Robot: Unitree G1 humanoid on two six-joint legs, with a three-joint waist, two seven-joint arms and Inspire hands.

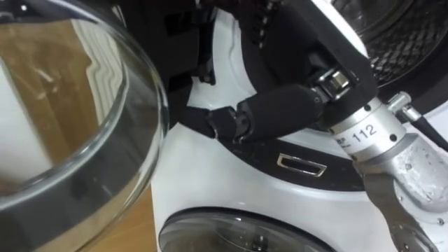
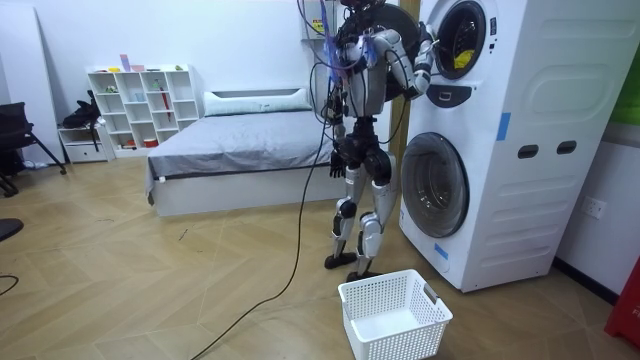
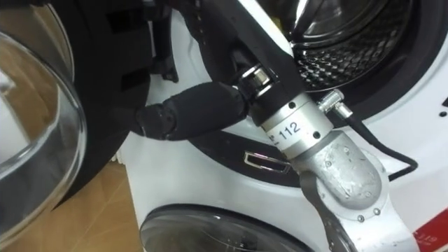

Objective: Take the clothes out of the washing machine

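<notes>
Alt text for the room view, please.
The humanoid stands facing a stack of two white front-loading washing machines, its right hand raised to the upper machine's open drum, where something yellow shows. A white plastic lattice basket sits on the wooden floor beside its feet.

Basket (image 2: 400, 338) lies before the washing machine (image 2: 530, 90), nothing inside.

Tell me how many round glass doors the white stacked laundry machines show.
2. The upper round glass door is swung open, at the left of the dark drum opening. The lower round glass door is shut, directly below. None seems hidden.
</notes>
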